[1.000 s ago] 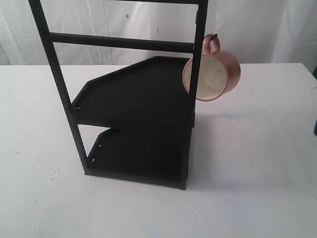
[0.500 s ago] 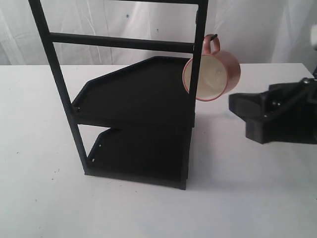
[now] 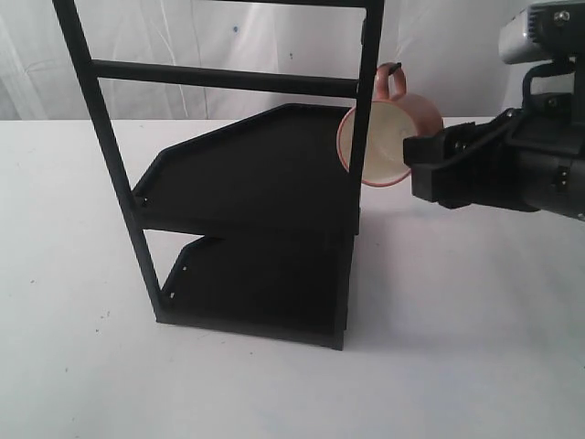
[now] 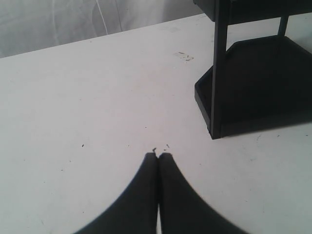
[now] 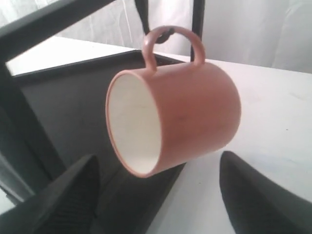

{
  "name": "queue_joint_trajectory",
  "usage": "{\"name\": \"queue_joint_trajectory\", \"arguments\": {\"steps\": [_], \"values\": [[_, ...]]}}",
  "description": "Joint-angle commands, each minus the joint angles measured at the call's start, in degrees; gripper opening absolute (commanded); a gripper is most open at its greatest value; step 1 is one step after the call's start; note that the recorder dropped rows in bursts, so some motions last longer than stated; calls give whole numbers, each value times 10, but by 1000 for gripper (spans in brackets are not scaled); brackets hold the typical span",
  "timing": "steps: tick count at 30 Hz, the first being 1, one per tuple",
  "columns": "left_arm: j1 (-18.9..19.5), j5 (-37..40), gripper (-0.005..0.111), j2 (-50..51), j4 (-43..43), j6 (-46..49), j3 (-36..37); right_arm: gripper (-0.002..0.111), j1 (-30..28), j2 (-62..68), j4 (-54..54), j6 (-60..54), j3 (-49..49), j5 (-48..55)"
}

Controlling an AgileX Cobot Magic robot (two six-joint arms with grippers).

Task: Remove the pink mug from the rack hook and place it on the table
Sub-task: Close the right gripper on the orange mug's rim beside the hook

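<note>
Fingers (image 4: 141,200) pressed together on the left gripper (image 4: 158,157), nothing between them. Low over the table (image 4: 87,97), a little off the rack's (image 3: 256,183) bottom corner. Pink mug (image 3: 388,137) hanging by its handle on the rack hook (image 3: 391,66), just right of the rack's post – mouth tipped sideways, well clear of the tabletop. Right gripper (image 5: 158,156) level with the mug on the side away from the rack – spread wide, the mug still ahead of the fingertips, no contact showing.

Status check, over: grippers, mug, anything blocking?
Left gripper shut, over the table. Right gripper open, at pink mug, not gripping. Mug hangs on rack hook. Rack post close beside it.
</note>
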Motion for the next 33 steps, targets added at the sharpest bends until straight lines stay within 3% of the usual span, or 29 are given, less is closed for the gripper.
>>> {"name": "queue_joint_trajectory", "arguments": {"steps": [1, 7, 18, 26, 33], "values": [[3, 2, 0, -2, -3, -3, 2, 64, -28, 19, -6, 7, -2, -48], [3, 2, 0, -2, -3, -3, 2, 64, -28, 55, 0, 7, -3, -97], [3, 2, 0, -2, -3, -3, 2, 64, -29, 125, -3, 5, -43, -76], [3, 2, 0, -2, -3, -3, 2, 63, -93, 133, -7, -2, -48, -57], [3, 2, 0, -2, -3, -3, 2, 63, -101, 145, -3, -17, -48, -98]]}}
